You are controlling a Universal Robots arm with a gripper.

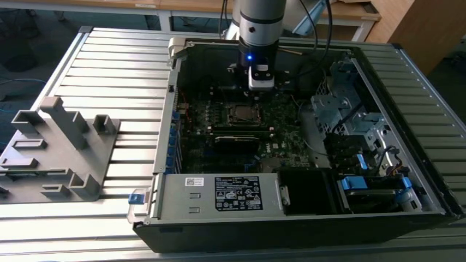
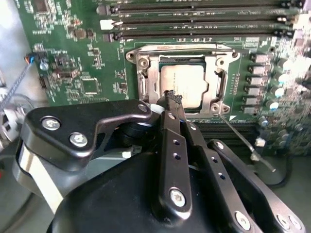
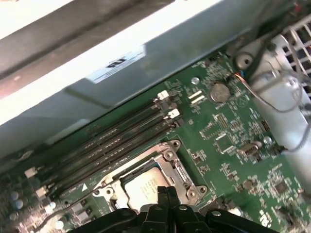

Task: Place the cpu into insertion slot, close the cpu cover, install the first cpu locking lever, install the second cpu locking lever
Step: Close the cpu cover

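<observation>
The cpu point(image 2: 183, 85) lies flat in the insertion slot point(image 2: 221, 87), its silver top showing. The cpu cover point(image 2: 147, 77) is down around it as a metal frame. One locking lever point(image 2: 180, 49) runs along the socket's edge beside the memory slots. The other locking lever point(image 2: 245, 141) is a thin rod sticking out from a socket corner, away from the frame. My gripper point(image 2: 172, 97) is shut, holding nothing, its tips just over the cover's edge. In the first wrist view the gripper point(image 3: 163, 192) hangs over the cpu point(image 3: 143, 182). In the exterior view the gripper point(image 1: 261, 87) is behind the socket point(image 1: 240, 113).
The open computer case point(image 1: 163, 136) lies on a slatted table. Long black memory slots point(image 3: 112, 141) run beside the socket. Capacitors point(image 2: 272, 92) stand on its other side. A drive cage point(image 1: 342, 112) and cables fill the exterior view's right. A grey fixture point(image 1: 58, 147) stands at its left.
</observation>
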